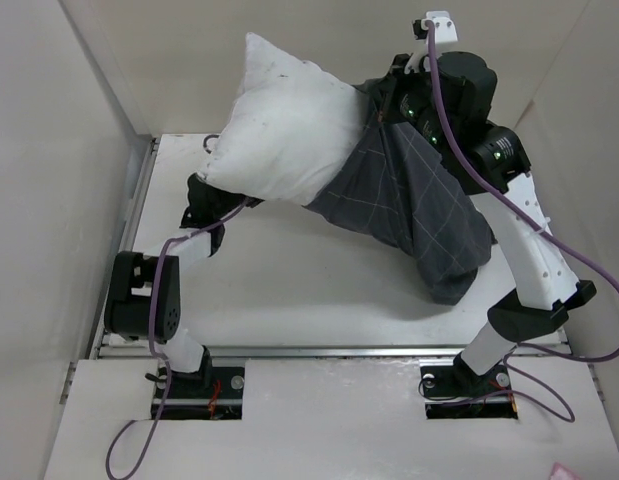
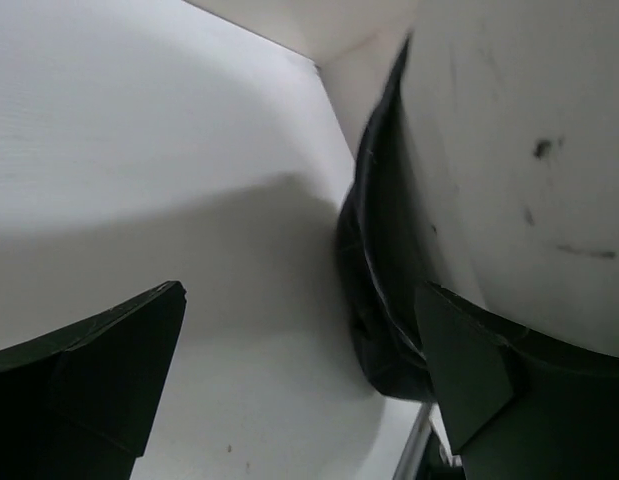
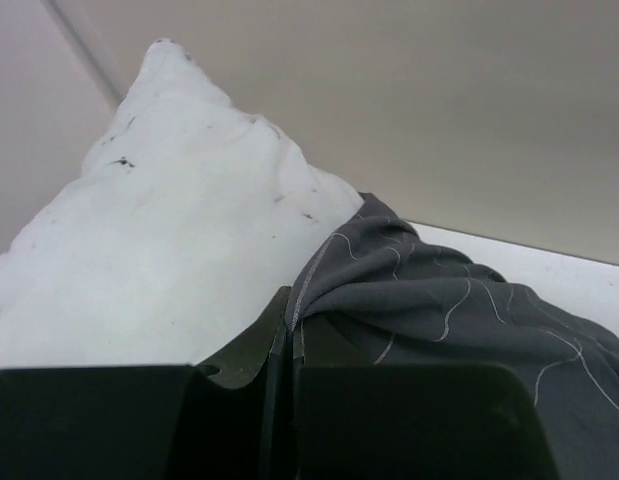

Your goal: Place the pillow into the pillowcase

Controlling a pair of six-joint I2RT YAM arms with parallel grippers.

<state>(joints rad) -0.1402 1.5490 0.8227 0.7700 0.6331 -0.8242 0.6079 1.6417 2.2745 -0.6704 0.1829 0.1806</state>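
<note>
Pillow (image 1: 284, 130) partly in pillowcase (image 1: 409, 215); right gripper (image 3: 289, 305) clamps pillowcase edge; left gripper (image 2: 299, 292) spread.

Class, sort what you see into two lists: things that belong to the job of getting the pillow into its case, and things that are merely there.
Belongs to the job:
pillow
pillowcase, partly over the pillow
right gripper, shut on the pillowcase's edge
left gripper, open, beside the pillow

Merely there:
table
purple cables
walls
</note>
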